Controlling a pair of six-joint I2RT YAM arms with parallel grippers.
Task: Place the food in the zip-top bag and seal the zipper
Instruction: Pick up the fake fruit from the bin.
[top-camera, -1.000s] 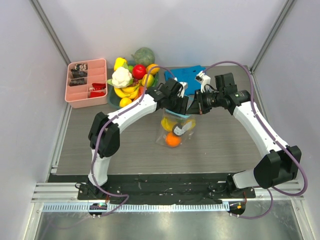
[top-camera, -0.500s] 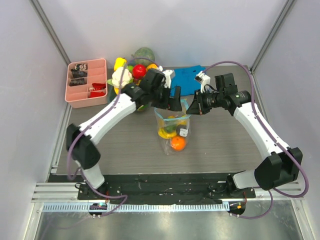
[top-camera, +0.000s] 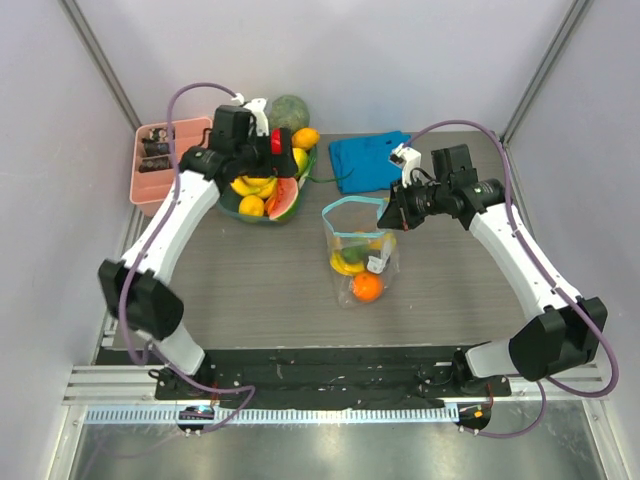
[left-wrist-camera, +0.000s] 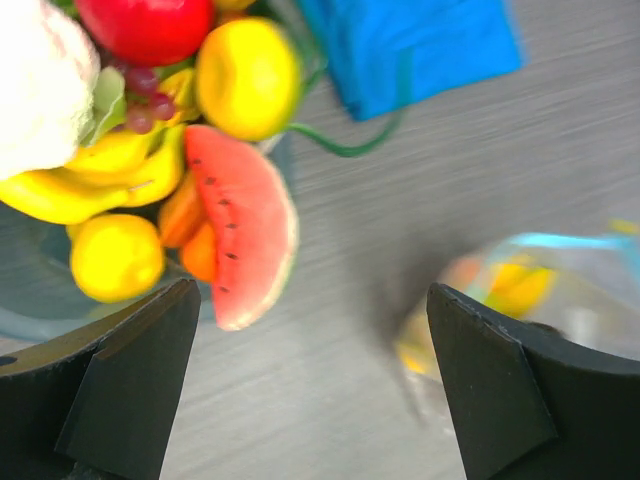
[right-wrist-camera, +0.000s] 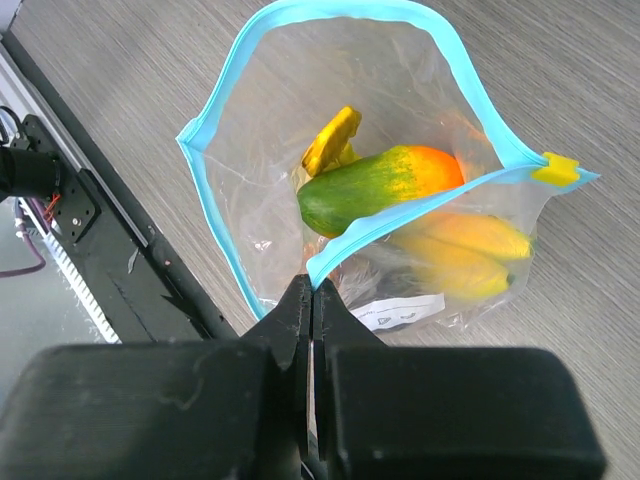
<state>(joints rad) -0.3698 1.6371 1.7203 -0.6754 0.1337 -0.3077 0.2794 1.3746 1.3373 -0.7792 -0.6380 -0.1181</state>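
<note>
The bag (top-camera: 350, 226) stands open, with bananas (top-camera: 347, 265) and an orange (top-camera: 367, 288) inside. The right gripper (right-wrist-camera: 312, 292), pressed together, pinches the blue zipper (right-wrist-camera: 340, 7) at the bag's right rim. Left of the bag and behind it, the left gripper (left-wrist-camera: 312, 310) hangs spread wide above the fruit bowl (top-camera: 230, 205).

Grey wood-grain table (top-camera: 250, 290): pink compartment tray (top-camera: 140, 195) far left; bowl (top-camera: 228, 205) heaped with toy fruit (top-camera: 251, 205) just right of it; blue cloth (top-camera: 365, 158) slightly right of centre; clear zip-top bag (top-camera: 352, 225), fruit inside, mid-table.
</note>
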